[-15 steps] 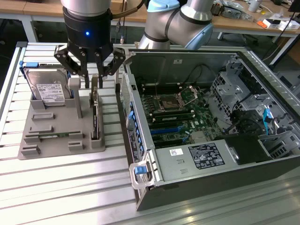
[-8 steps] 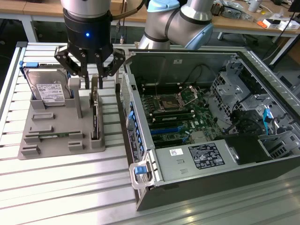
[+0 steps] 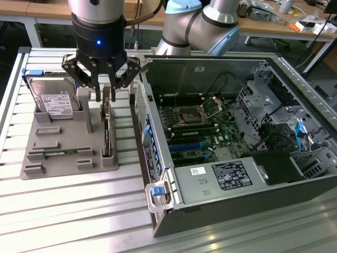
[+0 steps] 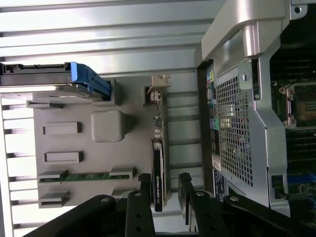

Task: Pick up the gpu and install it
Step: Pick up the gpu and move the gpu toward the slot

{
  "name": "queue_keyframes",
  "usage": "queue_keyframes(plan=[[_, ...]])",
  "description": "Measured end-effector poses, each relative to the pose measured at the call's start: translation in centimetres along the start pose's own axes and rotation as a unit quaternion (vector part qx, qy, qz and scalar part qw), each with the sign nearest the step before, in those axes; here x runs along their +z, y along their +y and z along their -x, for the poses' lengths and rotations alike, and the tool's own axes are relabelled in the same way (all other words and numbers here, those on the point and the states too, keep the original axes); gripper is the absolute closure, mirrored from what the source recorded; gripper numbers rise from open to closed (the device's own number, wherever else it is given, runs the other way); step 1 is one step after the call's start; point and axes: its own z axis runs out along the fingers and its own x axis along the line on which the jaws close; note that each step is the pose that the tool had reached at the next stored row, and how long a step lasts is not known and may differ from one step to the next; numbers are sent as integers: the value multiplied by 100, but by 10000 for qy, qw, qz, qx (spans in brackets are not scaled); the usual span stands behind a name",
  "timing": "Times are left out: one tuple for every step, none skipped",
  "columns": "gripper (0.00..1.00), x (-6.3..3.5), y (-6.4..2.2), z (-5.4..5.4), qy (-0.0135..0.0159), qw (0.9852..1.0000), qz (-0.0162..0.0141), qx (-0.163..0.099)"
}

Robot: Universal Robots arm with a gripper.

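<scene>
Directly beneath the gripper (image 3: 101,87) stands the gpu (image 3: 107,132), set on its long edge in a slot of the gray holder (image 3: 63,145). The jaws are part open and hold nothing. One finger hangs on each side of the card's line, above it and not touching it.

The step in hand looks like the approach for the pick. To do it well, the fingers should come straight down with the card midway between them, so that both pads meet its flat faces together and neither one pushes it sideways in the slot. The grip is best taken on the card's body, not on the thin metal bracket (image 4: 158,85), which could bend or slip. The closing line should be square to the faces.

The card's long axis lies level, along the holder and roughly parallel to the near wall of the computer case (image 3: 158,153) beside the gripper. Its faces are upright. The end without the bracket sits closest under the gripper and the bracket end runs away from it. The black face seems to look toward the hard drive (image 3: 52,103), on the gripper's other side from the case.
</scene>
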Motion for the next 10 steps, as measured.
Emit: queue_keyframes(plan=[[64,4,0,0,0,10000,0,0],[64,8,0,0,0,10000,0,0],[64,13,-1,0,0,10000,0,0],[64,17,-1,0,0,10000,0,0],[64,22,-1,0,0,10000,0,0],[64,25,-1,0,0,10000,0,0],[64,29,-1,-1,0,10000,0,0],[64,32,-1,-1,0,10000,0,0],[64,33,-1,-1,0,10000,0,0],[64,38,-2,-1,0,10000,0,0]])
